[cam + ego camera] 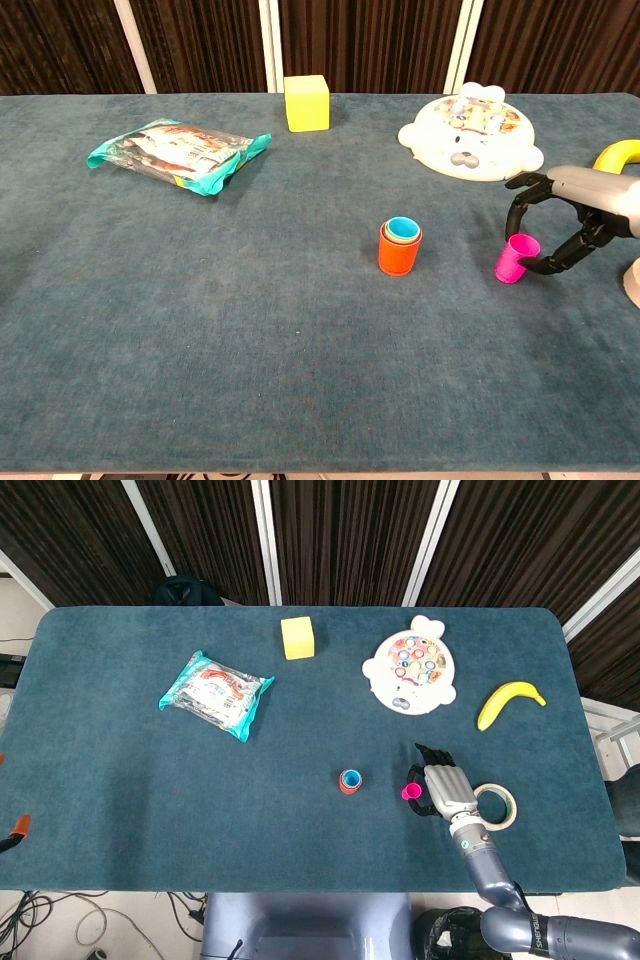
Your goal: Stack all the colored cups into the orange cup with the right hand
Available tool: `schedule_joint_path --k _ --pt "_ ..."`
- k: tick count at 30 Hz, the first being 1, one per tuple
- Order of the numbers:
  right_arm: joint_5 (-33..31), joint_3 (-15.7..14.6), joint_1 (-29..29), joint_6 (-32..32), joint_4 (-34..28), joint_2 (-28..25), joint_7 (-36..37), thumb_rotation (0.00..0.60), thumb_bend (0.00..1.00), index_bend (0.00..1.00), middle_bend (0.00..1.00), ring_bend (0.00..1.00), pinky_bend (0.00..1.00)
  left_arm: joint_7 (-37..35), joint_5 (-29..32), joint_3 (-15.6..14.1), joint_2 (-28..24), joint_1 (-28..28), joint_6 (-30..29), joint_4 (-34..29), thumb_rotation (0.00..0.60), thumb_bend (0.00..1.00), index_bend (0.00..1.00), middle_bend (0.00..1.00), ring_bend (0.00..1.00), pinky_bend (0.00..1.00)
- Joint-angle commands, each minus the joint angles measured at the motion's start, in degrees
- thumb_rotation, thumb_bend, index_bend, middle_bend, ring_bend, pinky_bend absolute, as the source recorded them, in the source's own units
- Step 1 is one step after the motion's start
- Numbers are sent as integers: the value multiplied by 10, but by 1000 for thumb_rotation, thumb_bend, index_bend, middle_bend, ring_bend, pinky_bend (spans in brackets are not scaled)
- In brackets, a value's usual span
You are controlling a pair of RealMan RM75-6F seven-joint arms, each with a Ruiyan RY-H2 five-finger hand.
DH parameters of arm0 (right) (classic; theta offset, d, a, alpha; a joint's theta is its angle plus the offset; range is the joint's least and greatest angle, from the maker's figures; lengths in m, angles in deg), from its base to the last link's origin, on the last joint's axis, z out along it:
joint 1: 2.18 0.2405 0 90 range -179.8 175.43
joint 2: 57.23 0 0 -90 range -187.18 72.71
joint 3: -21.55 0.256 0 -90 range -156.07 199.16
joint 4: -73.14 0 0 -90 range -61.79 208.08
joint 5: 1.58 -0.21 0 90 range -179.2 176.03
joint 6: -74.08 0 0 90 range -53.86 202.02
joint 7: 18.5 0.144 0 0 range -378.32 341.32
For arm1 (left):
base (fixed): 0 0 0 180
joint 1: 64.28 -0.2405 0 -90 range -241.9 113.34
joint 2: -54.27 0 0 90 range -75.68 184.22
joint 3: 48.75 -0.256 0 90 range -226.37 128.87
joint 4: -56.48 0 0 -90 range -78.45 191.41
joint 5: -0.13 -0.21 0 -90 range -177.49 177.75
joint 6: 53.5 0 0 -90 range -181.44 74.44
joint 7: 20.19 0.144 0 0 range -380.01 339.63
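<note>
While the right robot hand (575,222) pinches one pink cup (516,258), one orange cup (399,250) holds nested cups.

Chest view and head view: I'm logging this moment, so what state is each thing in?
Pink cup: upright, pinched by right hand.
Orange cup: upright, smaller cups nested inside.
Snack bag: lying flat.
Banana: lying apart.
Tape roll: flat beside the hand.

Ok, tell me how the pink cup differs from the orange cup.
The pink cup is empty and tilted in the right hand; the orange cup stands free and upright with other cups nested inside. The pink cup looks smaller. Both are open-topped plastic cups on the table.
</note>
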Motion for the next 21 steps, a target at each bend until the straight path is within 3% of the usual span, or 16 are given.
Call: schedule_joint_path --k 1,9,21 --pt "2 3 0 1 -4 -2 -1 600 419 483 6 60 49 0 0 0 0 0 0 0 600 271 28 25 0 0" --pt "4 20 11 -6 -40 -24 -7 600 419 487 6 62 49 -1 1 0 0 0 0 -1 600 270 28 25 0 0" --pt "-57 82 76 -19 -123 -60 -66 600 419 489 6 62 49 -3 2 1 0 0 0 -1 600 271 28 25 0 0"
